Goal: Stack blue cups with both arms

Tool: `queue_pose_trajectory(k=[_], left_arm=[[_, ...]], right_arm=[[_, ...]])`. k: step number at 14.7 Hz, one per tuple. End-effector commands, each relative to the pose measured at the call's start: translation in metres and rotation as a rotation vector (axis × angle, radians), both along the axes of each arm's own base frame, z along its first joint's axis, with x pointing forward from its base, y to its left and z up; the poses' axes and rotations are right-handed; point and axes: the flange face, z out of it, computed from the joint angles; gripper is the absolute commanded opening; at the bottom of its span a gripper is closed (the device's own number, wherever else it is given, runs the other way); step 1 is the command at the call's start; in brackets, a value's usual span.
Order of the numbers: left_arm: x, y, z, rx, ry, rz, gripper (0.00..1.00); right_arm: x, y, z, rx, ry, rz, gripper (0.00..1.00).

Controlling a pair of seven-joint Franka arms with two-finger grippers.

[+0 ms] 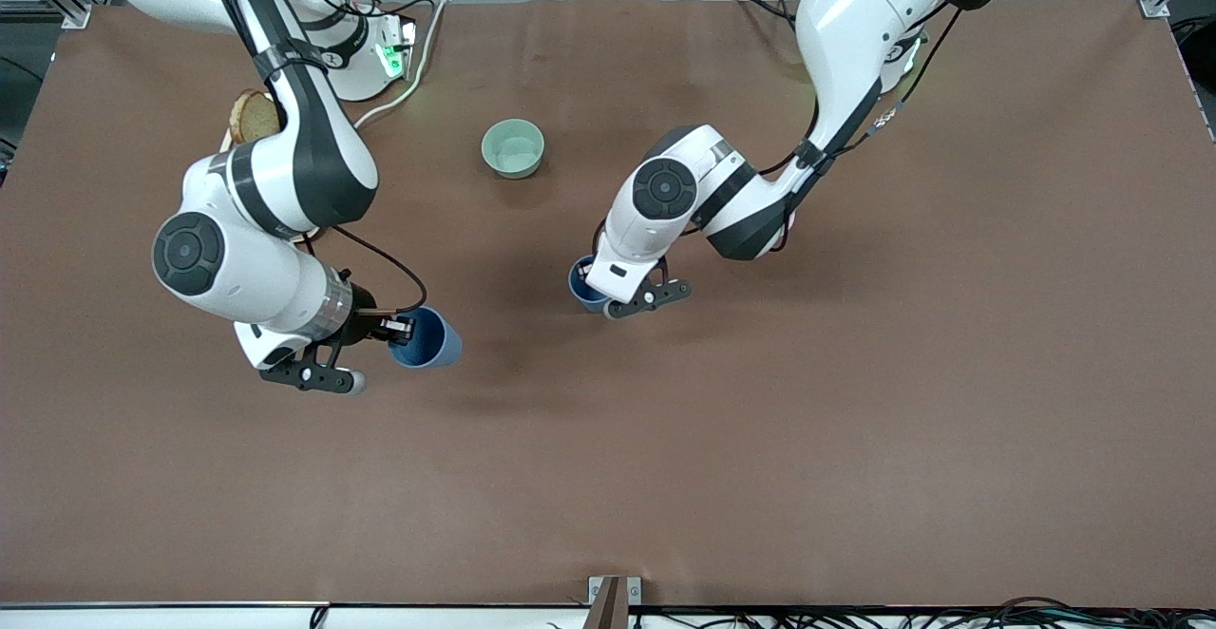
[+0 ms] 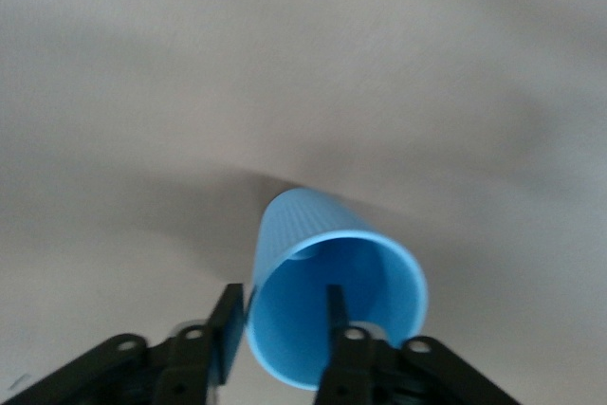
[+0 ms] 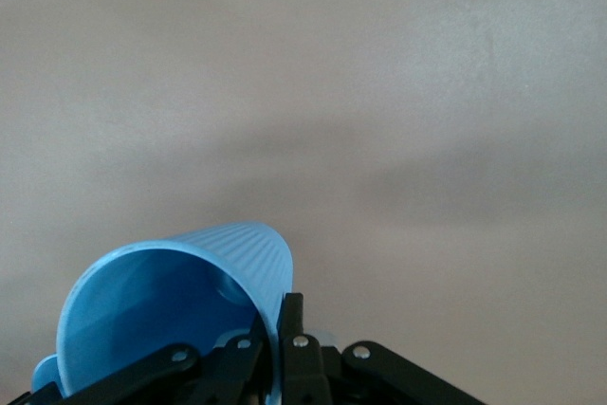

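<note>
Item one: blue cup (image 1: pixel 426 339), held by the right gripper (image 1: pixel 397 329) above the table (image 1: pixel 855 420) toward the right arm's end. Its fingers pinch the rim wall, one inside and one outside, as the right wrist view shows (image 3: pixel 166 305). The cup hangs tilted, mouth turned back toward the gripper.

Item two: second blue cup (image 1: pixel 581 285), just released by the left gripper (image 1: pixel 608 292), standing near the middle of the table. It is mostly hidden under the wrist in the front view; the left wrist view shows it plainly (image 2: pixel 332 305), rim between the two open fingers (image 2: pixel 228 334), body upright.

Item three: pale green bowl (image 1: pixel 513 148), empty, at roughly eleven o'clock from the second cup, untouched.

Item four: round brown object (image 1: pixel 253 116), partly hidden by the right arm, near its base; I cannot tell what it is.

Progress, as judged: first cup gripped and off the table, second released and standing on it, well apart from each other. Remaining: bring them together, line up base to mouth, nest one in the other, release.
</note>
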Motion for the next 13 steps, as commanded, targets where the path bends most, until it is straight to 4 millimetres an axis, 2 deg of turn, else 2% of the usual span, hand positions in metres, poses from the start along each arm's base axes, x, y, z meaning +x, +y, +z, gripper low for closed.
queue_pose_trajectory(k=[1, 4, 6, 9, 11, 13], left_arm=[[0.03, 0.029, 0.06, 0.017, -0.07, 0.048, 1.0], [0.069, 0.094, 0.136, 0.053, -0.106, 0.095, 1.0], [0.089, 0.152, 0.183, 0.079, -0.144, 0.08, 1.0], [0.099, 0.243, 0.243, 0.147, -0.17, -0.02, 1.0], [0.098, 0.303, 0.282, 0.186, -0.194, -0.083, 1.0], [0.094, 0.354, 0.311, 0.216, -0.212, -0.134, 1.0]], right_arm=[[-0.012, 0.031, 0.007, 0.01, 0.011, -0.04, 0.01], [-0.039, 0.094, 0.013, 0.006, 0.019, -0.074, 0.01], [-0.063, 0.14, 0.014, 0.003, 0.026, -0.073, 0.01], [-0.105, 0.207, 0.016, 0.008, 0.021, -0.067, 0.01], [-0.125, 0.234, 0.014, 0.008, 0.015, -0.056, 0.01], [-0.131, 0.24, 0.011, 0.0, 0.017, -0.052, 0.01]])
